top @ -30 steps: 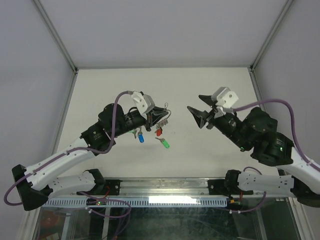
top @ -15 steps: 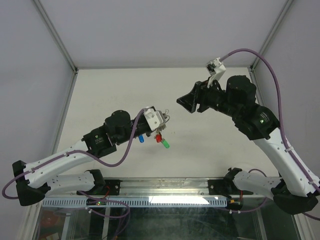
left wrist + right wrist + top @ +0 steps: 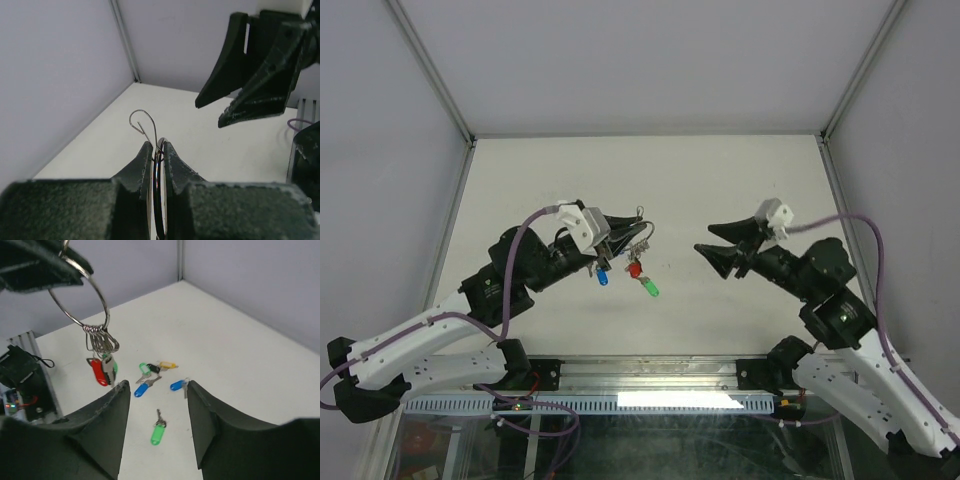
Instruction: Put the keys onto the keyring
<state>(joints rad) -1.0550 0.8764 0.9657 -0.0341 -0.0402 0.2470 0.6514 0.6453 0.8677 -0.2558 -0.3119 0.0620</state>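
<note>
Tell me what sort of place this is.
Probably a robot test cell in a lab: a bare white table boxed in by plain grey panels on metal posts, two arms bolted to a rail, loose keys as props.

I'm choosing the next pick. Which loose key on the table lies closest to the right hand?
The green key lying alone, nearest the open right hand; the blue keys and yellow key sit farther back.

Robot lab test cell, grey panel walls [image 3: 620, 60], aluminium frame posts [image 3: 430, 70], white table [image 3: 720, 170]
</note>
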